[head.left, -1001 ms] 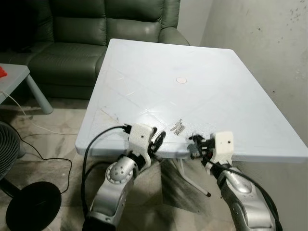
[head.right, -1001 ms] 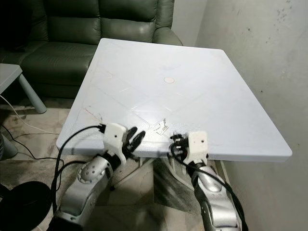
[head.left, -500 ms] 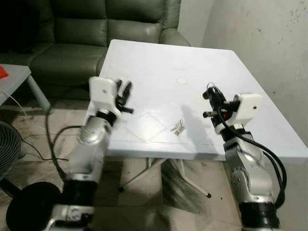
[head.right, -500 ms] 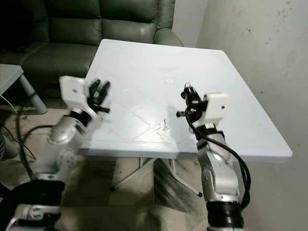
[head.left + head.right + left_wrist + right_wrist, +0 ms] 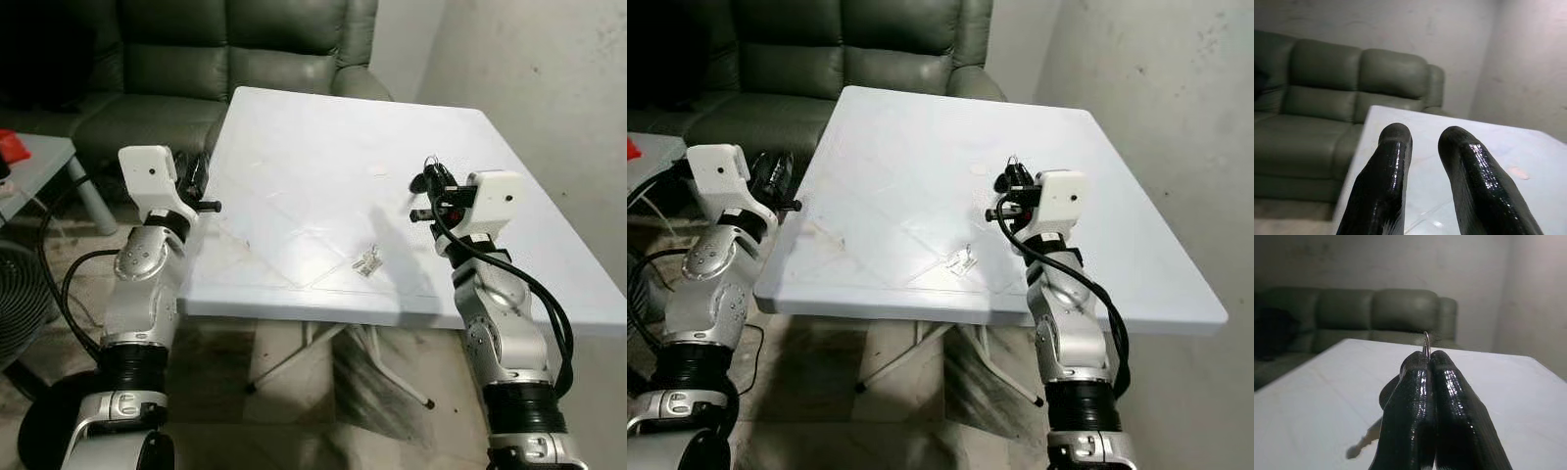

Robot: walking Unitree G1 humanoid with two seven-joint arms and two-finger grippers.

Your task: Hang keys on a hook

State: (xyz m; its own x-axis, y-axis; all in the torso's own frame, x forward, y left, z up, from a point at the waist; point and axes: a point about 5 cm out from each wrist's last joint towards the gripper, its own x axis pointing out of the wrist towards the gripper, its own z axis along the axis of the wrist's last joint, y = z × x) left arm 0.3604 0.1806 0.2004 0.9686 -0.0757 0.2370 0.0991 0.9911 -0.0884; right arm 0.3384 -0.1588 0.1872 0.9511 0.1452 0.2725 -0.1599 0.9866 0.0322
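A small bunch of metal keys [image 5: 368, 259] lies on the white table [image 5: 323, 137], near its front edge. My right gripper [image 5: 423, 186] hovers above the table, right of the keys and a little farther back. It is shut on a thin wire ring [image 5: 1426, 340] that pokes up between the fingertips. My left gripper [image 5: 196, 174] is raised beside the table's left edge, away from the keys. Its fingers [image 5: 1393, 147] stand slightly open with nothing between them.
A dark green sofa [image 5: 196, 69] stands behind the table and a bare wall [image 5: 549, 88] runs along its right side. A small round mark [image 5: 377, 168] sits mid-table. A low grey side table [image 5: 29, 162], a cable and a fan base are on the left floor.
Both arms rose from just above the table's front edge to higher over the table. The left arm then swung out to the left edge. The keys on the table stayed put.
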